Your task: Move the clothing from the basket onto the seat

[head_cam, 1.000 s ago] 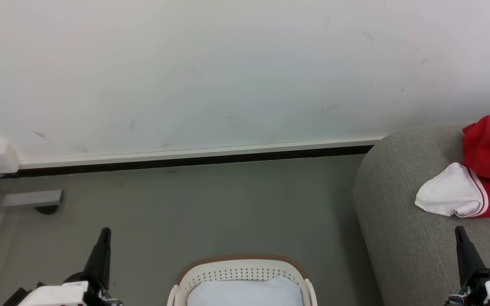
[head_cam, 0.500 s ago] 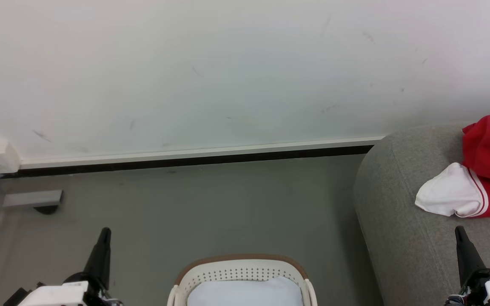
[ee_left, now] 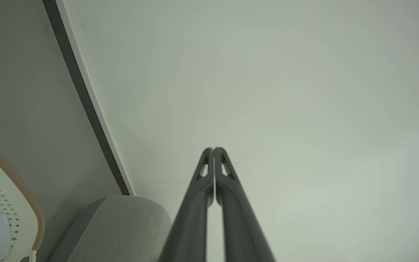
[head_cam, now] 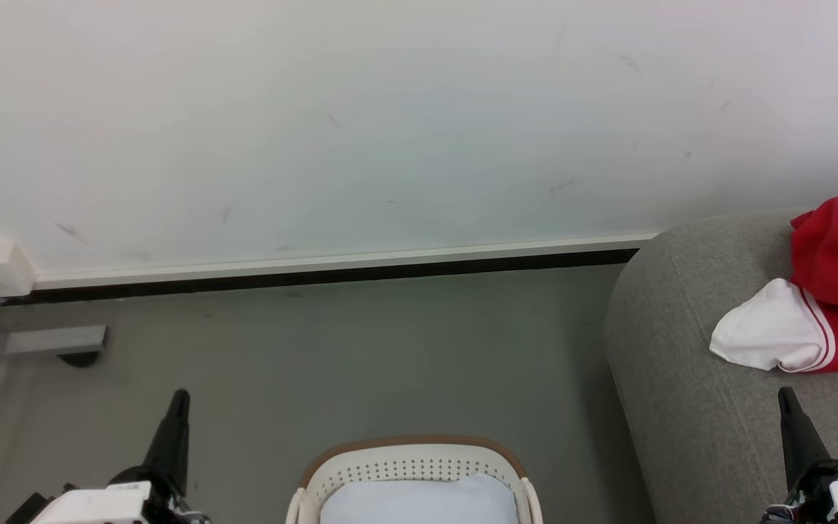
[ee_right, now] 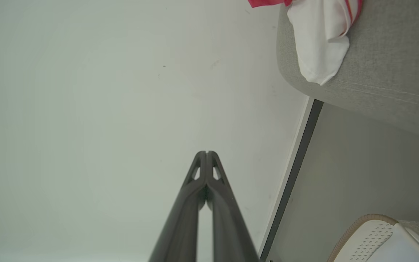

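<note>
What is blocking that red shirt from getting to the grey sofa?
Nothing visible does. The red jersey already lies on the grey sofa, well apart from the basket, which holds a pale blue cloth.

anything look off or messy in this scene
Only small things: the jersey lies crumpled on the sofa, its white sleeve draped toward the arm's edge, and the wall has faint dark scuffs. Nothing looks spilled or broken.
</note>
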Tool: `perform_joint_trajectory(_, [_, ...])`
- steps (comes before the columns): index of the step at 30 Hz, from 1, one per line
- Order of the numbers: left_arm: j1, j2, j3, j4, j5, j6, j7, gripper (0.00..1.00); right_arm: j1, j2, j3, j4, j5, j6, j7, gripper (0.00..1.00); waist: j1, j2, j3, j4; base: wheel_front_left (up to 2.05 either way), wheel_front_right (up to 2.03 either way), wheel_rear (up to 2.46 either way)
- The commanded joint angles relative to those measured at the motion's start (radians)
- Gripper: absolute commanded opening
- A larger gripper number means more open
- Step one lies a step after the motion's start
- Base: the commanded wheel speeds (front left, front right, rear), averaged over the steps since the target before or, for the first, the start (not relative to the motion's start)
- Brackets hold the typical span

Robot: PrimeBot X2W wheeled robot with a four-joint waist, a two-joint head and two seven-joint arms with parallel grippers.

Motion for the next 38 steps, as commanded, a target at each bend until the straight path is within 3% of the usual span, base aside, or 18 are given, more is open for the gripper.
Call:
perform_joint_trajectory(1, [-0.009,0.002,0.002,-0.003,-0.014,-0.005,0.004,0.00,-0.013,-0.007,-0.004,-0.006,0.001,-0.002,0.003,0.00,0.0000,-0.0001,0.000,0.000,0.00,0.00,0.00])
perform_joint_trajectory(38, [-0.009,0.002,0.002,-0.003,-0.014,-0.005,0.004,0.00,-0.013,-0.007,-0.004,-0.006,0.001,-0.002,0.003,0.00,0.0000,-0.0001,0.000,0.000,0.00,0.00,0.00])
